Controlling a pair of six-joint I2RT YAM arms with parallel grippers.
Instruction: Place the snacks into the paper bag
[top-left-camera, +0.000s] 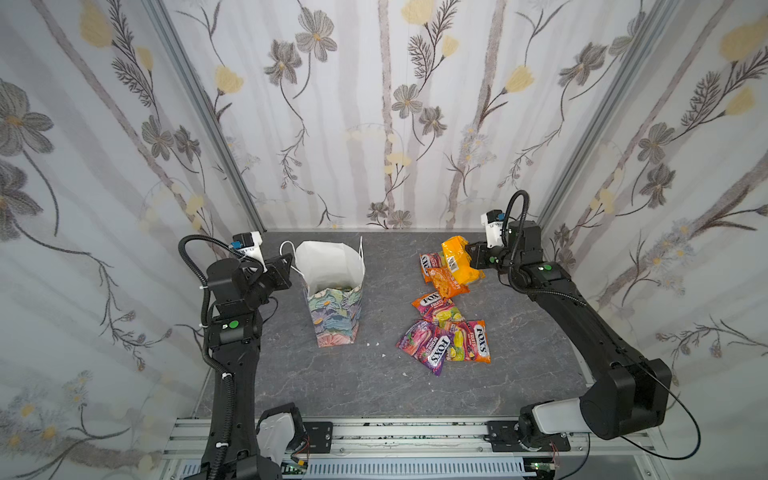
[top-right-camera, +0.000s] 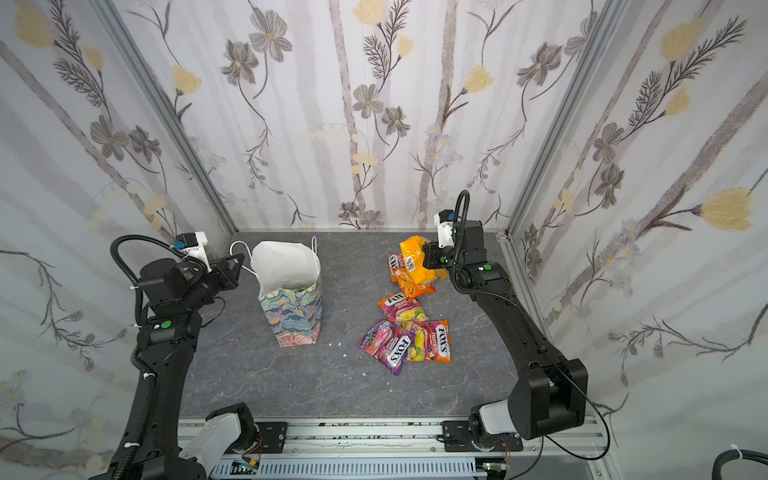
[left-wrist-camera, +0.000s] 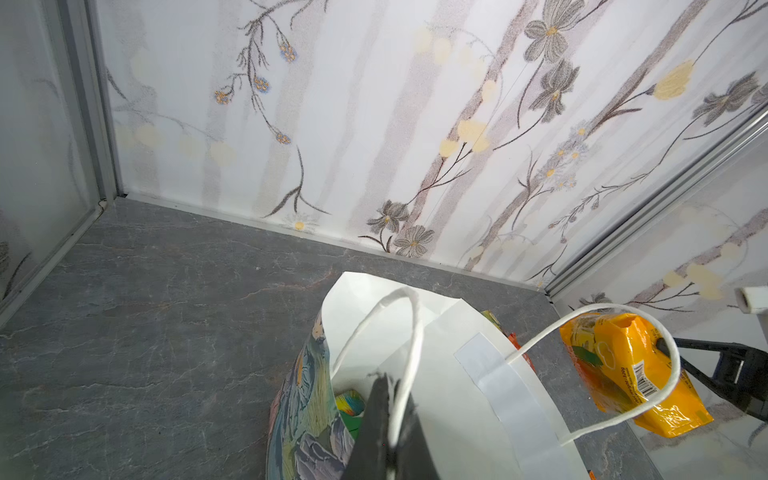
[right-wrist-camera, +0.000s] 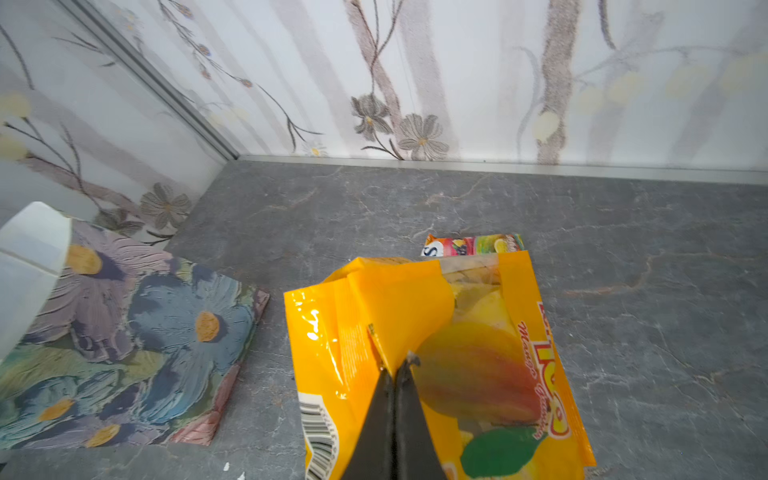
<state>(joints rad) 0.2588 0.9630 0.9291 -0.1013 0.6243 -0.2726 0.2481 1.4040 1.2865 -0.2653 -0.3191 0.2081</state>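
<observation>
Transfer step in hand. Clenched in the right fingers (right-wrist-camera: 374, 424): a glossy yellow-orange mango pouch (right-wrist-camera: 415, 299), raised over the grey marbled worktop (top-left-camera: 332, 386) near the back wall. Pinched shut in the left fingers (left-wrist-camera: 372, 424), apparently: the white cord handle (left-wrist-camera: 417, 336) of the upright floral paper bag (top-left-camera: 336, 320), well apart from the pouch. Loose on the worktop: several FOX'S candy packs (top-left-camera: 444, 336). Next, by judgement: carry across, centre over the open mouth, release; avoid snagging the cords.
</observation>
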